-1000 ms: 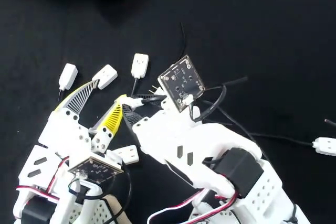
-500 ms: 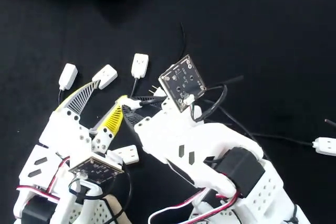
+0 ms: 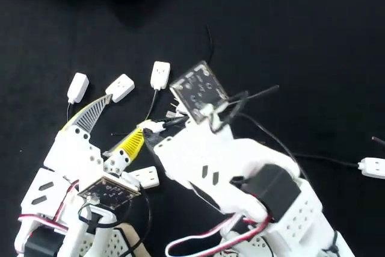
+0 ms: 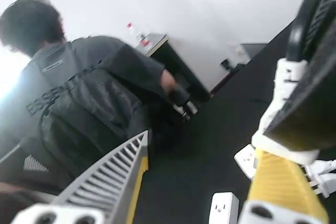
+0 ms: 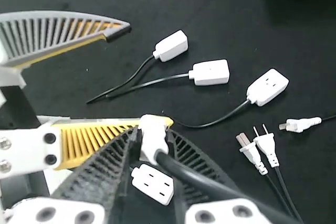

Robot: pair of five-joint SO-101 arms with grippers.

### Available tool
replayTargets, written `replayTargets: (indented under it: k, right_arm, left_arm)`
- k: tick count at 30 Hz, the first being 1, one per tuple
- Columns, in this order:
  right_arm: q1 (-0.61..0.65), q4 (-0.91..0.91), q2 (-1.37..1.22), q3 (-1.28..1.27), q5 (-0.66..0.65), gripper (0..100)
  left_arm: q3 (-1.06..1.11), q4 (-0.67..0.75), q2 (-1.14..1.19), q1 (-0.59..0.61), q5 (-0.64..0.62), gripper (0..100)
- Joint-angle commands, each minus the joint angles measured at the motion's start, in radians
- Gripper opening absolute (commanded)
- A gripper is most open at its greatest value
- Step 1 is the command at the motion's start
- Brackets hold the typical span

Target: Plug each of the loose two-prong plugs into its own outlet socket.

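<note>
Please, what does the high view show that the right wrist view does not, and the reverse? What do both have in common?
The high view adds the lone socket far off to the right. The right wrist view adds two loose plugs side by side, prongs bare; the high view gives at most a glimpse of them. Both share the row of three sockets, the fourth socket near the pincers, the open left pincer and the right pincer shut on a white plug.
</note>
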State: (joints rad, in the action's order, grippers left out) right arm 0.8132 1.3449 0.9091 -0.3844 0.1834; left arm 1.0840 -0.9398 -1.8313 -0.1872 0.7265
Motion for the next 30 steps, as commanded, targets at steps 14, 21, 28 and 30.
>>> replayTargets:
  k: [14,21,28,30]
  right_arm:
    - [-0.041,0.272,-0.26,0.527,-0.017,1.1]
    - [-0.041,0.393,-0.367,0.648,-0.011,1.1]
    - [-0.055,0.397,-0.361,0.424,0.074,1.1]
    - [-0.058,0.347,-0.328,0.298,0.074,1.1]
  left_arm:
    - [-0.013,-0.086,0.003,0.087,0.014,32]
    - [0.031,-0.127,0.003,0.142,0.014,32]
    - [0.111,-0.195,0.003,0.341,-0.087,32]
    - [0.139,-0.195,0.003,0.412,-0.147,32]
